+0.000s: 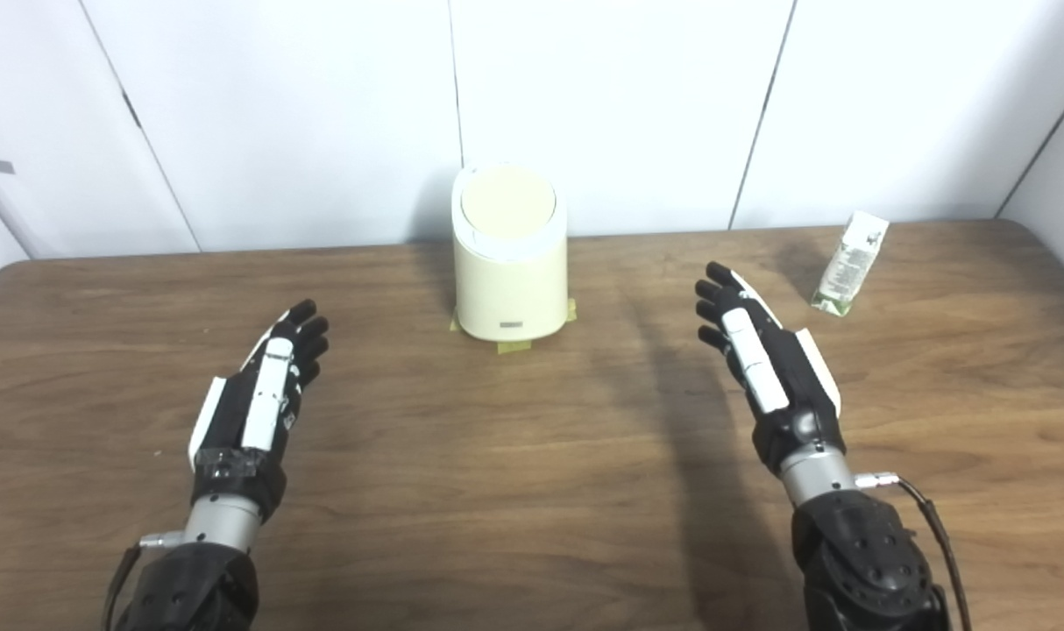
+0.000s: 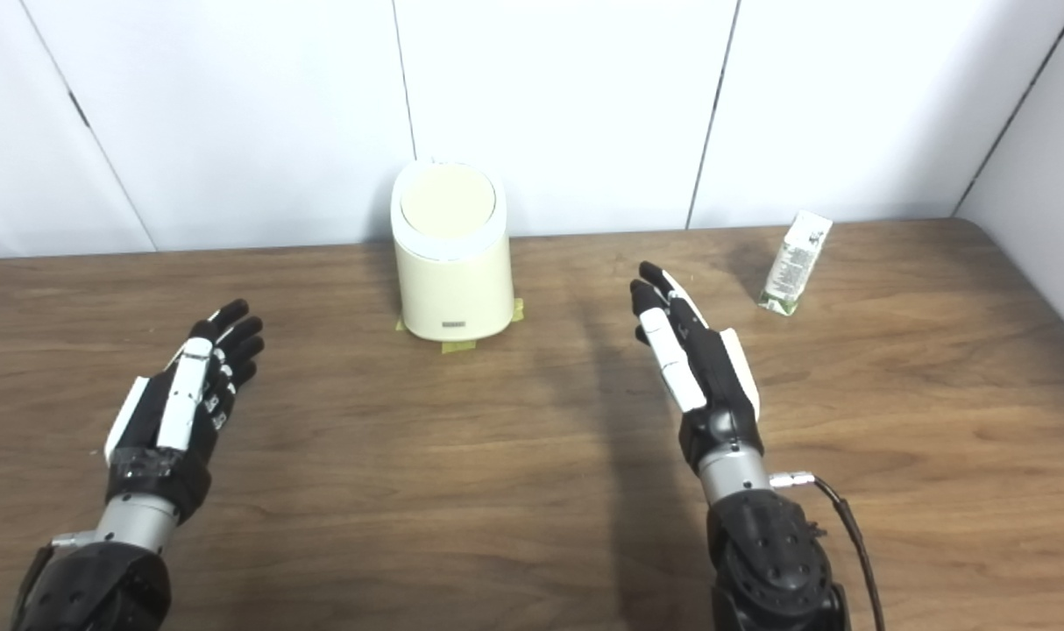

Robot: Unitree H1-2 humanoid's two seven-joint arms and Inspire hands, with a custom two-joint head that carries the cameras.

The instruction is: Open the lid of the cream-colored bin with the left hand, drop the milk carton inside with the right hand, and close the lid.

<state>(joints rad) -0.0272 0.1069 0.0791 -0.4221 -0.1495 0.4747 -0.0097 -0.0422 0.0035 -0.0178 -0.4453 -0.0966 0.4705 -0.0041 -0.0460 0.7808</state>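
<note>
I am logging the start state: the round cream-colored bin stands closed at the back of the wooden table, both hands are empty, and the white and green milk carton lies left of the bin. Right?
One thing is wrong. The white and green milk carton lies to the right of the round cream-colored bin, beyond the right hand, as the left eye view shows. The bin is closed and the left hand is empty too.

One lidded bin (image 1: 509,272), one milk carton (image 1: 850,263), two hands.

wood surface (image 1: 532,491) | cream bin (image 1: 509,263) upright, lid shut, far edge middle | milk carton (image 1: 849,263) near far right corner
</note>
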